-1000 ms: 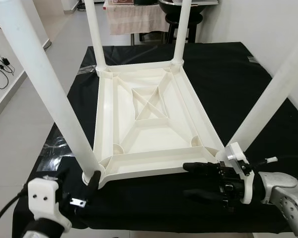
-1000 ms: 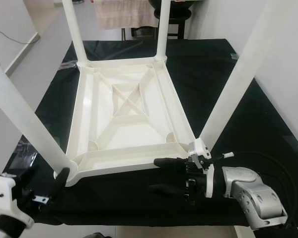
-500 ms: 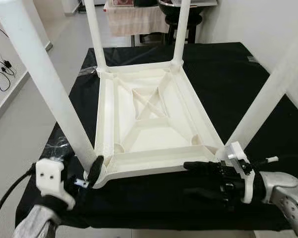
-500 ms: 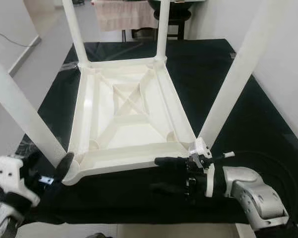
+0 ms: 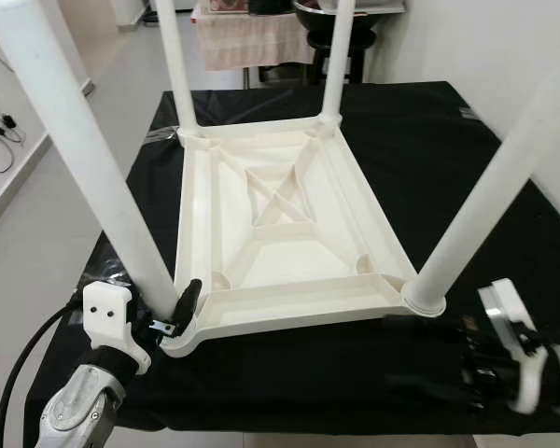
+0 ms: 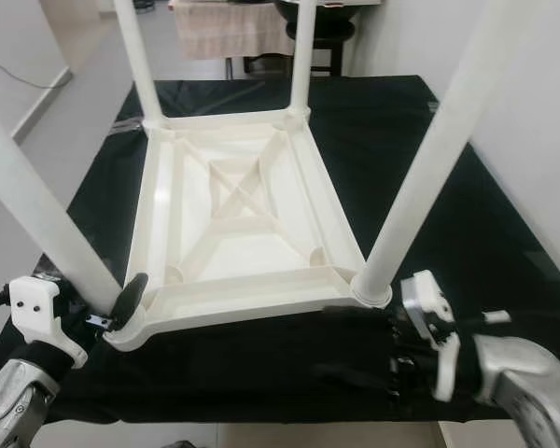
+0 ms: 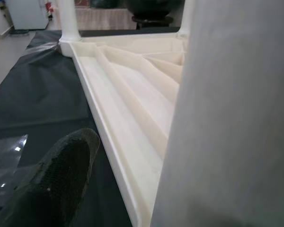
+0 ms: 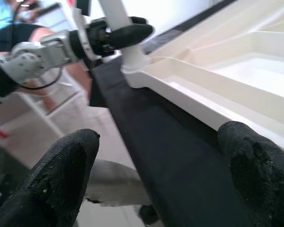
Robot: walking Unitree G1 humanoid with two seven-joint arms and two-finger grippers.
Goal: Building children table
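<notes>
upturned table [image 5: 289,243] on black cloth [image 5: 429,159] | left gripper [image 5: 182,308] open at near leg [image 5: 93,177] | right gripper [image 6: 355,359] spread wide

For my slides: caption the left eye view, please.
Upturned white children's table on black cloth; left gripper at near-left leg, right gripper open beside it.
</notes>
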